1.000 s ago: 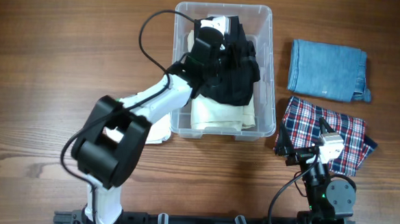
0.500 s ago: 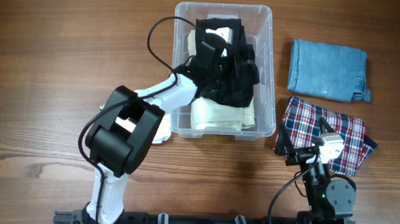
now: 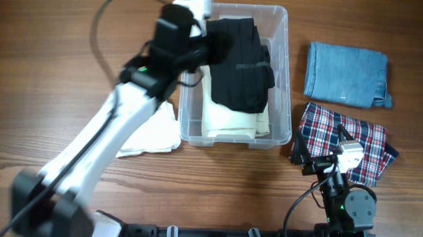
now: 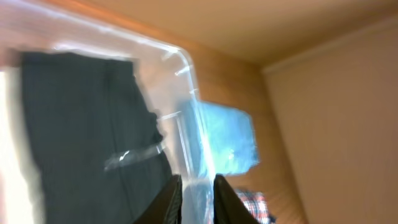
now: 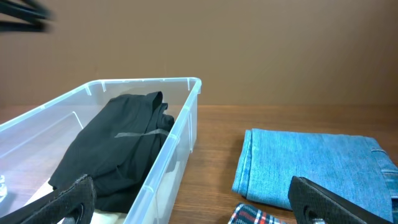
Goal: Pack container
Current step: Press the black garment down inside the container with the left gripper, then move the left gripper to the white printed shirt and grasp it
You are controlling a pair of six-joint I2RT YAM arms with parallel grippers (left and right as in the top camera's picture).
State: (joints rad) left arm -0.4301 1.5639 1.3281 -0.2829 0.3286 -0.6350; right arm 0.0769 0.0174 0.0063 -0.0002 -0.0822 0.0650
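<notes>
Left arm is up and out of the container [image 3: 287, 35] at mid-table, leaving the black garment [image 3: 243, 66] inside on the cream cloth [image 3: 229, 123]. Left gripper [image 4: 198, 196] is barely parted and empty; right gripper [image 5: 193, 202] is spread wide. Denim [image 3: 344, 73] and plaid [image 3: 344, 140] remain unpacked.

No writing, brand, number or sign can be read in any of the views. The nearest thing to a label is a pale grey strip [image 3: 248, 64] across the black garment [image 3: 236, 87] lying in the container [image 3: 289, 72]. It shows from overhead and in the right wrist view, but no lettering can be made out on it.
</notes>
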